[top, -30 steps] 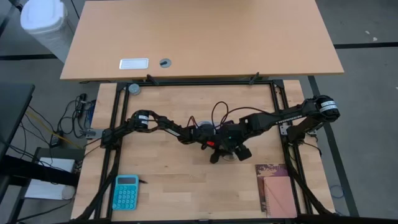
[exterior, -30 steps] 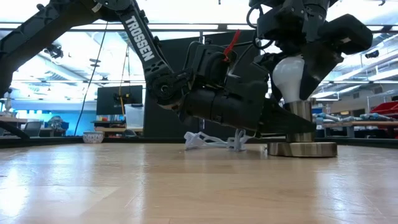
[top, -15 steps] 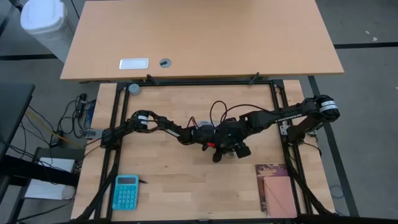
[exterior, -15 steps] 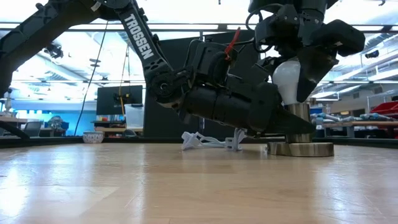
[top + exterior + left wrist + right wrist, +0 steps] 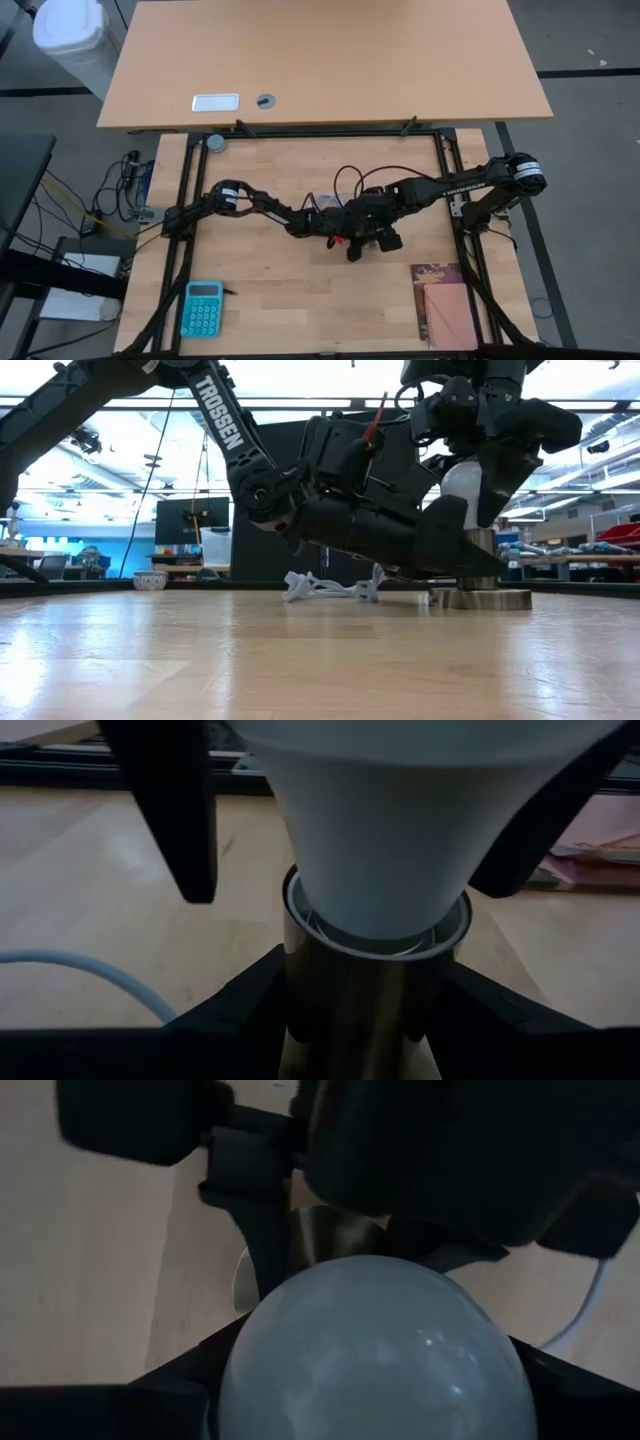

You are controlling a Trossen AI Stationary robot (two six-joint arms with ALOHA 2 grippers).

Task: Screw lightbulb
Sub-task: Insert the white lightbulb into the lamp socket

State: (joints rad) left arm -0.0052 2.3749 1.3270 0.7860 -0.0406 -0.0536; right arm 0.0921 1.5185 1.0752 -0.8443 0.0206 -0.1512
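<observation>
Gripping the small white pear-shaped lightbulb (image 5: 462, 482) from above, the right gripper (image 5: 478, 488) has its two dark fingers clamped on either side of the globe. Directly below it, the bulb's narrow neck sits in the mouth of the upright brassy metal socket tube (image 5: 358, 990). The left gripper (image 5: 350, 1000), reaching in low from the side, clasps that tube, steadying it on its round flat silvery base disc (image 5: 482, 599). Beyond the left gripper, a coiled white cable (image 5: 322, 587) lies on the pale wooden table (image 5: 250, 660). The screwing step looks underway; next would likely be another wrist twist, keeping the bulb upright.
</observation>
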